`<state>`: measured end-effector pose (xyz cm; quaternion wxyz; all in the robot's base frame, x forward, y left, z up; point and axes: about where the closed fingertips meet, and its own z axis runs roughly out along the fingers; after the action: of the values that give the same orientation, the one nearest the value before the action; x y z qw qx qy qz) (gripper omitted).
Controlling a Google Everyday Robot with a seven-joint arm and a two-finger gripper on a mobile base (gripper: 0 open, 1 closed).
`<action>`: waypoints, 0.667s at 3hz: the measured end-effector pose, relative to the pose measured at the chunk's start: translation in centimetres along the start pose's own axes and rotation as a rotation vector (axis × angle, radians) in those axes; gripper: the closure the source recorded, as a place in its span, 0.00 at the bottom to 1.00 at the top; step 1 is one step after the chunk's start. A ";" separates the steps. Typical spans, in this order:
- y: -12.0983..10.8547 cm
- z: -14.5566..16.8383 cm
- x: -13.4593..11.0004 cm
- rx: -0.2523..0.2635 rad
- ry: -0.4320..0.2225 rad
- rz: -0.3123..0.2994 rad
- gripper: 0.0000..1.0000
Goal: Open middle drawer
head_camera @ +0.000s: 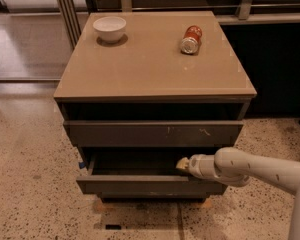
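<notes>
A tan-topped cabinet [155,69] stands on a speckled terrazzo floor [30,174]. Its middle drawer [140,185], below the scratched drawer front [155,133], is pulled partly out. The gripper [183,164] sits at that drawer's upper edge, right of centre; whether it clasps anything cannot be told. On top, a white bowl [109,28] and a toppled red can [191,39] lie well apart.

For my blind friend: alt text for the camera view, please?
The robot's gripper reaches from the right to the rim of the partly open middle drawer of a low cabinet. A white bowl and a red can on its side sit on top.
</notes>
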<state>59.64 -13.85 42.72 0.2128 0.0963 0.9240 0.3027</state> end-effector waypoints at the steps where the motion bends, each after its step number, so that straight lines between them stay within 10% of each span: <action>1: -1.7 -2.9 0.0 -0.089 -0.006 0.121 1.00; 2: -2.3 -5.7 0.3 -0.123 0.001 0.206 1.00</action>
<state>56.69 -18.56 45.42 0.1856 0.1772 0.8891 0.3790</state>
